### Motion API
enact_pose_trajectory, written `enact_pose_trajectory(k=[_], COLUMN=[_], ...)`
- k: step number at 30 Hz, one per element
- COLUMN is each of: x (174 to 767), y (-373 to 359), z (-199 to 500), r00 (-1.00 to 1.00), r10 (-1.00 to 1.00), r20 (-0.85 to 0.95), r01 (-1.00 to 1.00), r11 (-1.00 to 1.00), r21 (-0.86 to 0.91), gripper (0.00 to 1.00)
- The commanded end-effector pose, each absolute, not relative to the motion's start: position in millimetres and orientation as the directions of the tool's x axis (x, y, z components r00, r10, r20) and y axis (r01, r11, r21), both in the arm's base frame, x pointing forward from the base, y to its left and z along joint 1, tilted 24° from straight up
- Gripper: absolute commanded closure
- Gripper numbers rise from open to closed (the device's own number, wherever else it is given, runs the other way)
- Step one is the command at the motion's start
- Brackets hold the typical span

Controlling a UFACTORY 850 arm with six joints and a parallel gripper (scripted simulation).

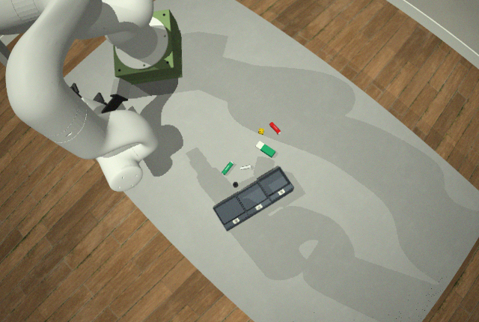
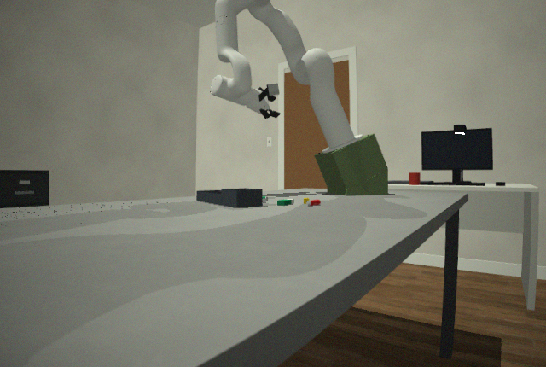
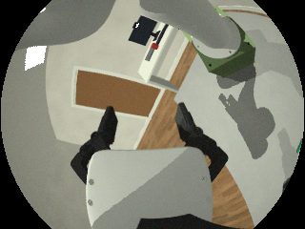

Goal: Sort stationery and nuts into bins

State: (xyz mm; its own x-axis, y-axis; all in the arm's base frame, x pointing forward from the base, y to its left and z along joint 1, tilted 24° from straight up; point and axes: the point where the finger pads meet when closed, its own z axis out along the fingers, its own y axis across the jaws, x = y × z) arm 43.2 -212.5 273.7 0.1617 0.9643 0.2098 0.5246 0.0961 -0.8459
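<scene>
A row of three dark grey bins (image 1: 228,216) (image 2: 229,197) stands in the middle of the grey table; their labels are too small to read. Behind the bins lie a green and white eraser (image 1: 266,149) (image 2: 284,201), a green marker (image 1: 227,168), a small white bolt (image 1: 245,167) and a black nut (image 1: 235,184). A red cylinder (image 1: 275,127) (image 2: 315,202) and a yellow die (image 1: 261,131) (image 2: 305,200) lie farther back. My gripper (image 1: 94,96) (image 2: 266,102) (image 3: 145,112) is open and empty, high in the air near the arm's base, far from the objects.
The arm's green base block (image 1: 147,67) (image 2: 352,169) stands at the table's far end. A side desk with a monitor (image 2: 456,148) and a red cup (image 2: 414,177) stands beyond the table. The table edge (image 2: 397,239) runs along the right.
</scene>
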Motion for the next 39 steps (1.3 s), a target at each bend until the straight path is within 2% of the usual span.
enact_pose_trajectory(k=[1, 17, 18, 39], x=[43.4, 43.4, 45.5, 87.0], y=[-212.7, -212.7, -215.2, -263.2], z=[274.0, 274.0, 266.3, 121.3], r00=[0.162, 0.162, 0.162, 0.162], r10=[0.964, 0.964, 0.964, 0.964], r20=[0.209, 0.209, 0.209, 0.209], r01=[0.525, 0.525, 0.525, 0.525], r11=[0.096, 0.096, 0.096, 0.096], r21=[-0.846, -0.846, -0.846, -0.846], gripper=[0.0, 0.0, 0.93, 0.93])
